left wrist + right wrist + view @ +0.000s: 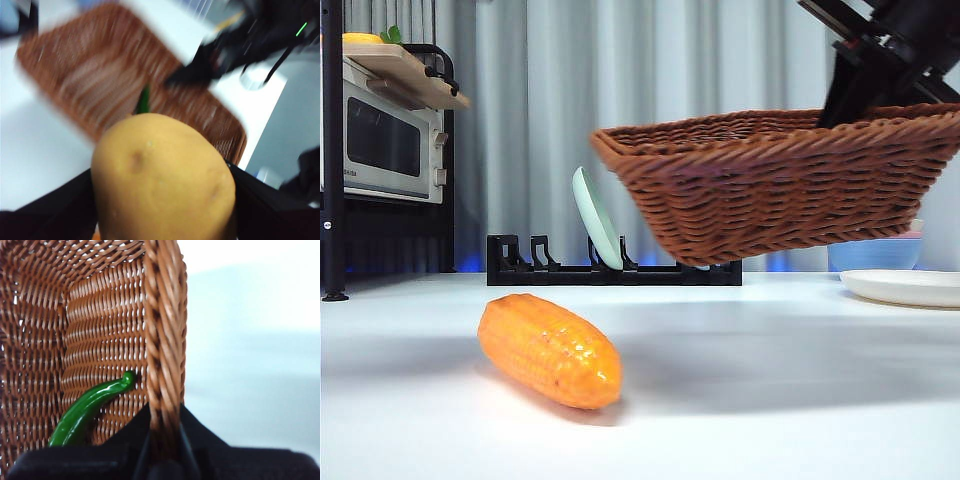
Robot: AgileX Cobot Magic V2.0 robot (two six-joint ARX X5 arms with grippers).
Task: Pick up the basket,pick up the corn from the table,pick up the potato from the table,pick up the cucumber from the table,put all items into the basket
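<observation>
The brown wicker basket (780,185) hangs tilted above the table (740,400) at the right. My right gripper (165,440) is shut on its braided rim (162,330) and shows in the front view as the dark arm (865,85) at the top right. The green cucumber (87,410) lies inside the basket against its wall. A tan potato (162,172) fills the left wrist view, with my left gripper (162,210) shut on it. It is held above the blurred basket (95,80). The orange corn (550,350) lies on the table at the front left.
A black dish rack (610,270) with a pale green plate (598,220) stands at the back. A microwave (385,140) sits on a shelf at the far left. A blue bowl (875,252) and a white plate (905,287) are at the right edge.
</observation>
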